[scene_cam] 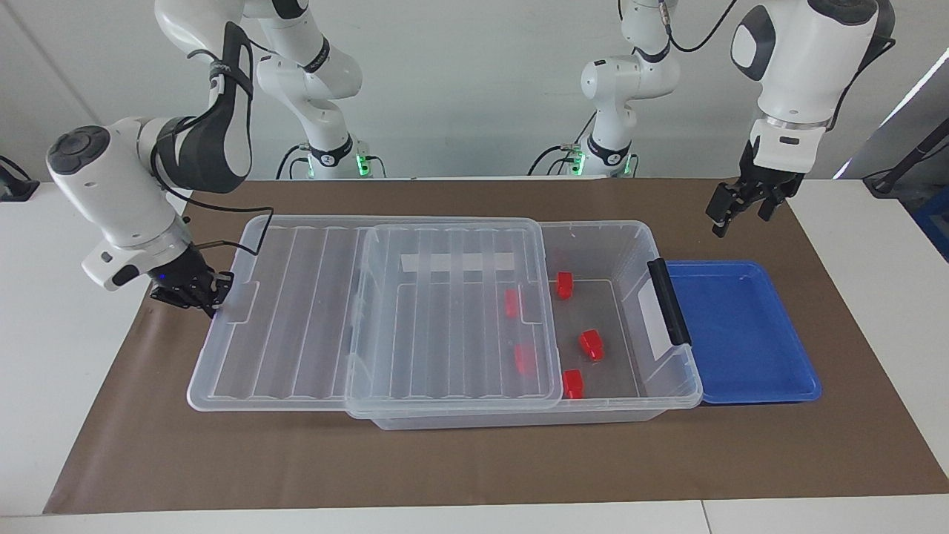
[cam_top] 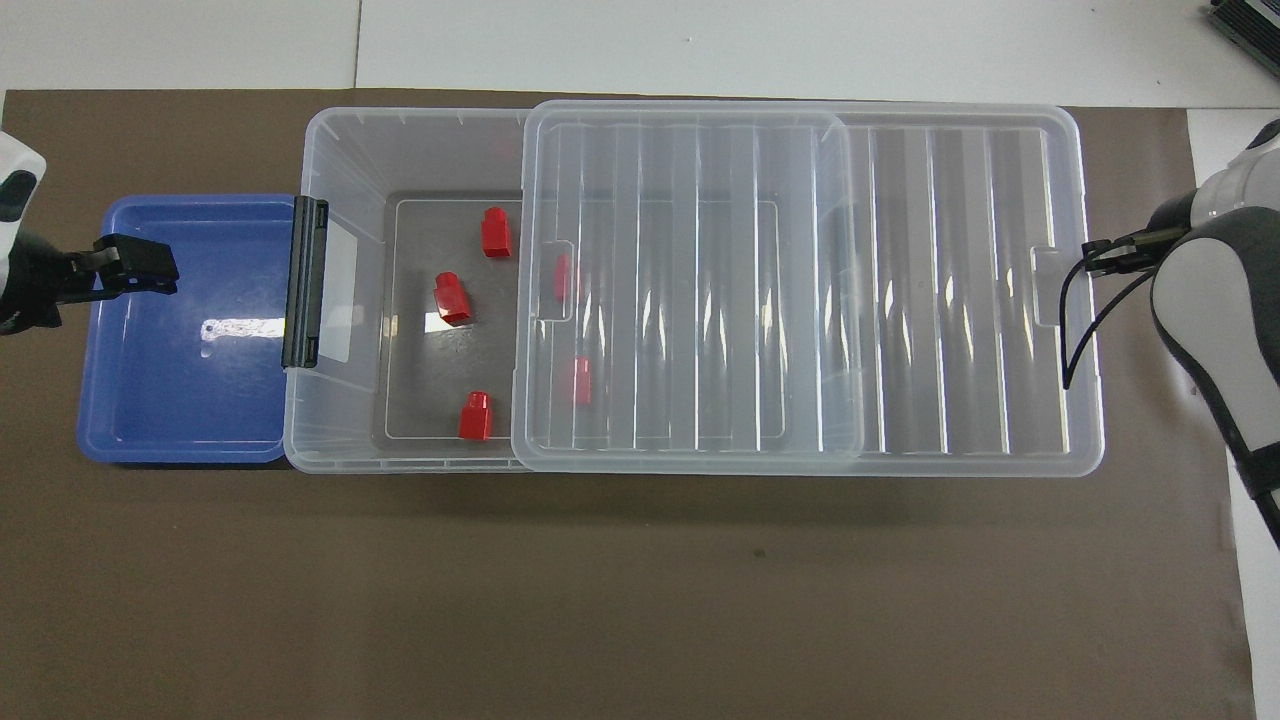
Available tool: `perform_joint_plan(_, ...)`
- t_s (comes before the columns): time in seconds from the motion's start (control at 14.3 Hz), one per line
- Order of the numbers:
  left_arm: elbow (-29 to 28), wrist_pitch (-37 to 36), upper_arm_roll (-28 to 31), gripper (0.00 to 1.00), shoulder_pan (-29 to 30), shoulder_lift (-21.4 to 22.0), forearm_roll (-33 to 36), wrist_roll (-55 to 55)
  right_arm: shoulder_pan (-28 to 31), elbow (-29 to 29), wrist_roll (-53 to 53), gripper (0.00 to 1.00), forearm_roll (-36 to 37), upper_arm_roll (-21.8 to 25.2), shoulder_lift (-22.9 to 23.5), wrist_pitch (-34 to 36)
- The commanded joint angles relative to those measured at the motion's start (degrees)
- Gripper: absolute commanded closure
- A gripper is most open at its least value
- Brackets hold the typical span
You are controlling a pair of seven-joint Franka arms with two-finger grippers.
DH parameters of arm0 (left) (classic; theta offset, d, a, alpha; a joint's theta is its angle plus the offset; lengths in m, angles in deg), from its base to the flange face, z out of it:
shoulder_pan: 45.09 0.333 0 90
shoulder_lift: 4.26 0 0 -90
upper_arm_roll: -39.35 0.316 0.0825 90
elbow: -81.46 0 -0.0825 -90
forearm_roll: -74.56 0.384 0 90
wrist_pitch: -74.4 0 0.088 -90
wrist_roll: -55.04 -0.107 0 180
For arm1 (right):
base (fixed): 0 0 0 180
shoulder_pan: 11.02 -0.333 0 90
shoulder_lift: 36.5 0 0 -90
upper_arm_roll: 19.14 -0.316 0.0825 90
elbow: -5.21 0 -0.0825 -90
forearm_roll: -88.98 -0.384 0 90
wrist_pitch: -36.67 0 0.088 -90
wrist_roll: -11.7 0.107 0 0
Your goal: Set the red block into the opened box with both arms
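Three red blocks (scene_cam: 591, 345) lie in plain sight on the floor of the box (scene_cam: 671, 382), and two more show only as red smears through the ribbed lid (scene_cam: 445, 311) that covers most of it. The right gripper (scene_cam: 191, 291), clenched with nothing in it, sits at the lid's end edge; whether it touches is hard to tell. The left gripper (scene_cam: 730, 208) hangs spread and empty by the blue tray (scene_cam: 749, 334)

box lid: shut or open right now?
Partly open: the lid is slid toward the right arm's end, leaving three red blocks in the box uncovered.
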Motion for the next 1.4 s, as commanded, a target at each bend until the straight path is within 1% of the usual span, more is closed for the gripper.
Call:
perform_joint_plan(0.0, 2.95, -1.67, -0.28, 0.0, 1.31, -1.96, -1.7, -4.1, -2.28, 1.08, 1.85, 1.0, -1.62, 0.04, -0.44, -1.31)
perform_joint_plan(0.07, 3.29, -3.07, -0.28, 0.0, 1.13, -2.65, -1.18, -5.33, -2.64, 1.08, 2.46, 1.0, -1.62, 0.04, -0.44, -1.22)
perform_joint_plan(0.14, 6.43, -7.0, -0.37, 0.0, 1.13, -5.01, -0.91, -6.64, -3.34, 1.43, 3.07, 1.0, -1.62, -0.05, -0.53, -0.96)
perform_joint_plan(0.21, 12.29, -10.95, -0.37, 0.0, 1.13, -8.25, -1.26, -7.27, -4.65, 1.78, 3.52, 1.0, -1.62, -0.05, -0.61, -0.87)
perform_joint_plan(0.28, 15.48, -12.82, -0.37, 0.0, 1.13, -9.85, -1.61, -7.27, -5.1, 1.87, 4.39, 1.0, -1.62, -0.05, -0.7, -0.79)
perform_joint_plan(0.63, 15.16, -12.66, -0.46, 0.0, 0.87, -9.69, -1.7, -7.19, -8.44, 1.96, 6.77, 1.0, -1.7, -0.13, -0.79, -0.52)
perform_joint_plan(0.77, 14.9, -12.49, -0.46, 0.0, 0.6, -9.69, -1.61, -6.66, -9.5, 2.22, 7.3, 1.0, -3.01, -0.13, -0.79, -0.43)
perform_joint_plan(1.05, 12.09, -12.31, 0.06, 0.0, -0.36, -8.02, -1.26, -6.57, -10.46, 2.66, 7.48, 1.0, -5.83, -0.4, -0.96, -0.87)
perform_joint_plan(1.19, 9.47, -11.61, 0.07, 0.0, -0.28, -6.19, -1.17, -6.92, -11.26, 2.66, 8.96, 1.0, -6.45, -0.4, -0.97, -0.87)
perform_joint_plan(1.33, 9.45, -10.47, 0.07, 0.0, -0.19, -6.09, -1.35, -6.83, -12.13, 2.66, 9.93, 1.0, -6.54, -0.4, -0.97, -0.96)
